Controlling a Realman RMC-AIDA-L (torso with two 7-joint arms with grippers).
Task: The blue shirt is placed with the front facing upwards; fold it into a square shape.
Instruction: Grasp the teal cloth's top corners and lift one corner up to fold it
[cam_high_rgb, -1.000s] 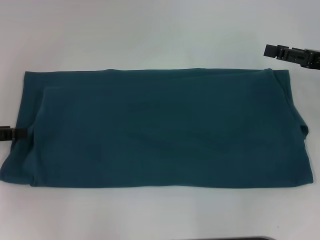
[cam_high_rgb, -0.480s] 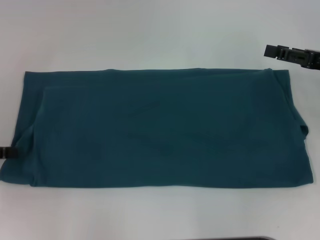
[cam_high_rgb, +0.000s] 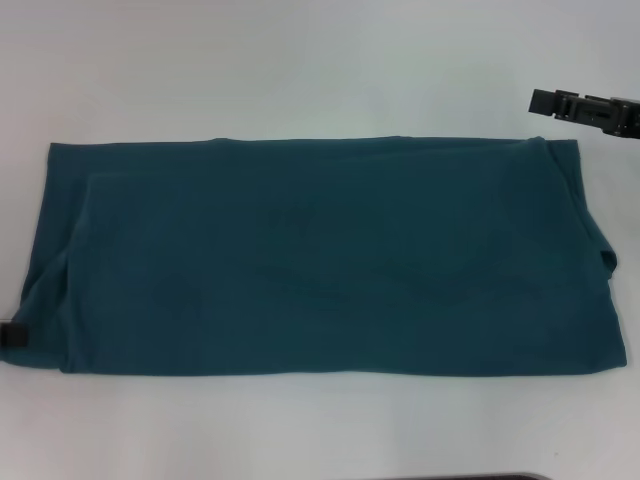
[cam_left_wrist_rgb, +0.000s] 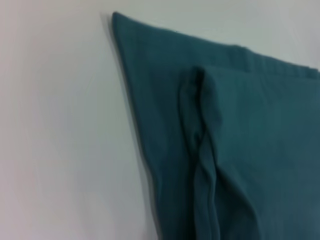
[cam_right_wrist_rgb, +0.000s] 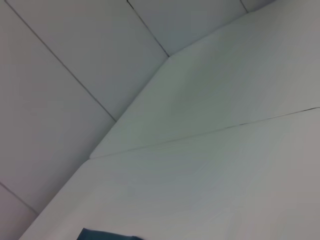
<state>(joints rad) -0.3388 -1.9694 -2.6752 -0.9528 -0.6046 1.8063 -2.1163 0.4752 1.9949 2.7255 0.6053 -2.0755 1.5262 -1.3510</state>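
The blue shirt (cam_high_rgb: 320, 255) lies flat across the table as a long teal rectangle, folded lengthwise, plain side up; no letters or collar show. My left gripper (cam_high_rgb: 10, 335) shows only as a dark tip at the frame's left edge, beside the shirt's near left corner. The left wrist view shows that end of the shirt (cam_left_wrist_rgb: 225, 140) with a folded layer and a rumpled seam on top. My right gripper (cam_high_rgb: 560, 104) hangs above the table beyond the shirt's far right corner, apart from it. A small corner of the shirt (cam_right_wrist_rgb: 107, 234) shows in the right wrist view.
The white table (cam_high_rgb: 320, 70) has bare surface all round the shirt. A dark edge (cam_high_rgb: 470, 477) shows at the bottom of the head view. The right wrist view shows the table's far edge (cam_right_wrist_rgb: 200, 135) and pale wall panels (cam_right_wrist_rgb: 65, 60) behind it.
My left gripper has slid along the shirt's left edge toward the near corner and drawn farther out of frame. The right gripper and the shirt have not moved.
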